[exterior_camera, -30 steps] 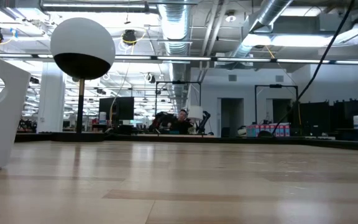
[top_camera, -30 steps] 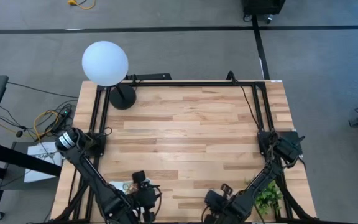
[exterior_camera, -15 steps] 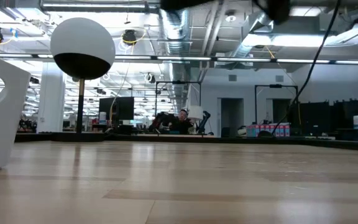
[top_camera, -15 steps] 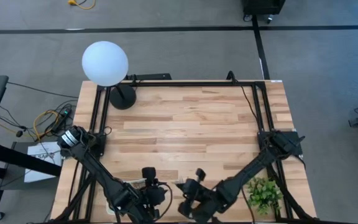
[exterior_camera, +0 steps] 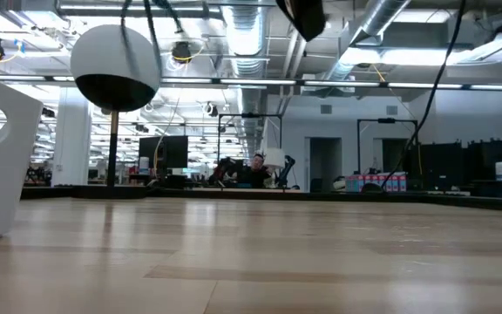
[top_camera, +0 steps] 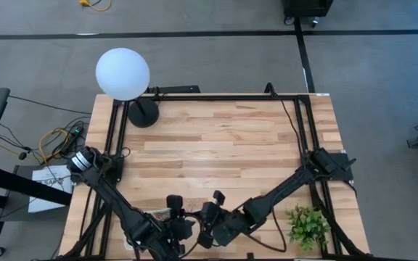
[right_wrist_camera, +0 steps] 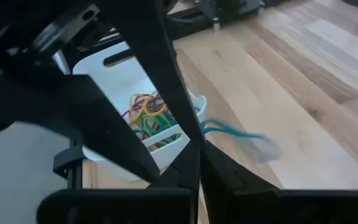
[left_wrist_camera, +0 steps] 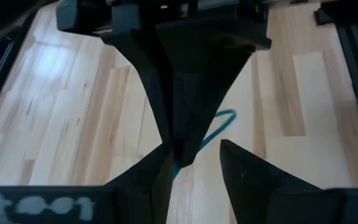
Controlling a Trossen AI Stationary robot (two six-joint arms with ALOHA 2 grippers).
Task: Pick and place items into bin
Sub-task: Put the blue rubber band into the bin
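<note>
Holding the loop by only a small part, the right hand [right_wrist_camera: 195, 155] has its two dark fingers pressed together on a blue-green rubber band [right_wrist_camera: 229, 129]. The band trails from the tips well above the desk [right_wrist_camera: 303, 74], just beside the bin [right_wrist_camera: 114, 81]. I think the step now is to pass it to the left hand. To do it well, the left hand should close on it before the right fingers part, because such a light, floppy loop may cling to a finger or slide down. The left hand [left_wrist_camera: 196, 152] waits very near, fingers apart and holding nothing, so a slow move seems safer. The bin is smooth white plastic, shallow, with rounded corners and a slot handle. Inside it lies a tangled heap of thin bands [right_wrist_camera: 146, 113], red, yellow and green. The desk is made of pale wood planks with a matte grain
</note>
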